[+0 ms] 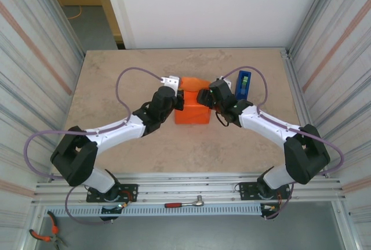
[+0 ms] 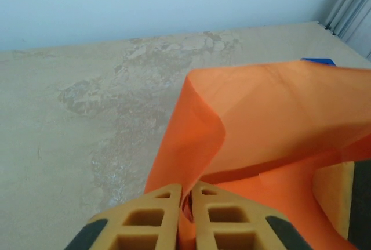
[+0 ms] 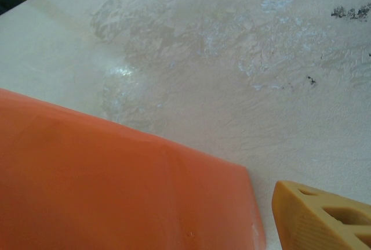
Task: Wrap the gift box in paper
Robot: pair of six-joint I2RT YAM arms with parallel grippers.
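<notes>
Beige, mottled counter between corrugated side walls. Bolted at its near edge, left arm and right arm, white and black. Both bent in toward the middle, with a mauve cable looped over each.

Midway between the counter's left and right edges, a little nearer the far edge: the paper. Plain bright orange, folded up into a blocky parcel. Gift box covered by the sheet, not to be made out.

At the parcel's far left corner, left hand, clenched on a standing fold of the paper. In the left wrist view, both yellow fingers pressed together with the orange fold pinched between them. Beyond them, a loose flap rising toward the far edge.

At the parcel's far right corner, right hand, released, jaws wide. In the right wrist view, one yellow finger just beside the paper's rounded corner, apart from it.

Just right of the right hand, toward the far right corner: blue tape dispenser, upright, green piece on top. Any label too small to read.

Off the counter, on the metal rail below the near edge: ratchet with a red handle. Beyond the near left corner, pliers with orange grips.
</notes>
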